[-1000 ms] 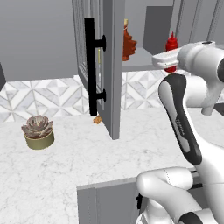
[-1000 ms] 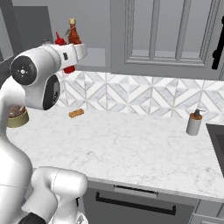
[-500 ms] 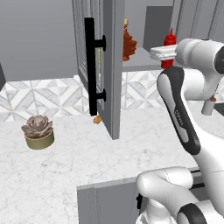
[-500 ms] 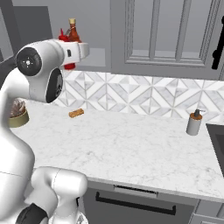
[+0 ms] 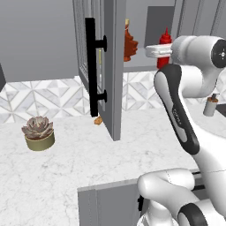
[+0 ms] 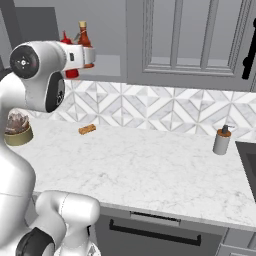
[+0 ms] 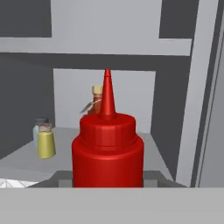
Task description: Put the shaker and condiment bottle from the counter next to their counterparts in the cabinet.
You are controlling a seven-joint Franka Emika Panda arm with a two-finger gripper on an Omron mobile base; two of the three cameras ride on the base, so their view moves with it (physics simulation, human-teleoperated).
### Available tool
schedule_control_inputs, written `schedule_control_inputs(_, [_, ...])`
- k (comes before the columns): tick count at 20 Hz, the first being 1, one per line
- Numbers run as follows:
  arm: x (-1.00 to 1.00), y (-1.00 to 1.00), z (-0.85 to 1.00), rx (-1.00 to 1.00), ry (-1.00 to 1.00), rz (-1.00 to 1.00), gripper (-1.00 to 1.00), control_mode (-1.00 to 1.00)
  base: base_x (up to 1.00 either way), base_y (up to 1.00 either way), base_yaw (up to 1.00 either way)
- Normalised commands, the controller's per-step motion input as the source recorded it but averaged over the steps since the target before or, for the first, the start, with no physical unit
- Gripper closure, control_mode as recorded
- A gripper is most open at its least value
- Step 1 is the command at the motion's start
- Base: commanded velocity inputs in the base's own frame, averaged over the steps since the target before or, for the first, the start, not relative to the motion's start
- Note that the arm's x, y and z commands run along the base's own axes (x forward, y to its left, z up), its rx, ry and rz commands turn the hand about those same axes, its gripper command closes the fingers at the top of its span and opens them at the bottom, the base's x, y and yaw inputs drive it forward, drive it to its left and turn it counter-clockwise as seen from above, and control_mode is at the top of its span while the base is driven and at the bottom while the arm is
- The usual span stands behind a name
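Now the gripper (image 5: 164, 50) stands clamped on the condiment bottle (image 5: 164, 52), the bright red squeeze bottle, holding it upright at shelf height in front of the open cabinet (image 5: 110, 66). Compared with a second ago the arm has swung the bottle leftward and a little forward in the left base view, nearer the cabinet opening, and the grip looks unchanged. From the hand camera the condiment bottle (image 7: 107, 151) sits dead centre and close, nozzle up, with the shelf (image 7: 26, 159) beyond it. Straight ahead of the hand, behind the nozzle, stands the dark orange-red leaf-shaped bottle (image 7: 93, 104), its counterpart; ahead and to the hand's left stands a small yellow jar (image 7: 46, 141) with a pale bluish jar (image 7: 38, 130) just behind it, probably the shaker's counterparts. In the right base view the gripper (image 6: 75, 59) is next to the leaf-shaped bottle (image 6: 84, 37), still apart from it. So the carry is almost done; what remains looks like a short push into the shelf and a release beside the leaf bottle. The shaker on the counter (image 5: 88, 163) cannot be picked out. A pump dispenser (image 6: 221, 140) stands well off to the hand's right and below, a small potted succulent (image 5: 39, 132) off to its left and below.
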Motion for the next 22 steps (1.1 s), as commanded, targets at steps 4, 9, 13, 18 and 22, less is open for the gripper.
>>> schedule_control_inputs(4, [0.06,0.08,-0.20,0.00,-0.02,0.00,1.00,-1.00,0.00,0.00,0.00])
schedule_control_inputs(9, [0.21,0.00,-0.23,0.04,-0.04,0.00,1.00,-1.00,0.00,0.00,0.00])
schedule_control_inputs(13, [0.15,0.00,0.05,0.08,-0.01,0.00,1.00,-1.00,0.00,0.00,0.00])
schedule_control_inputs(18, [0.22,0.02,0.24,0.01,0.00,-0.05,1.00,-1.00,0.00,0.00,0.00])
schedule_control_inputs(22, [0.13,0.15,0.26,-0.04,-0.02,-0.05,1.00,-1.00,0.00,0.00,0.00])
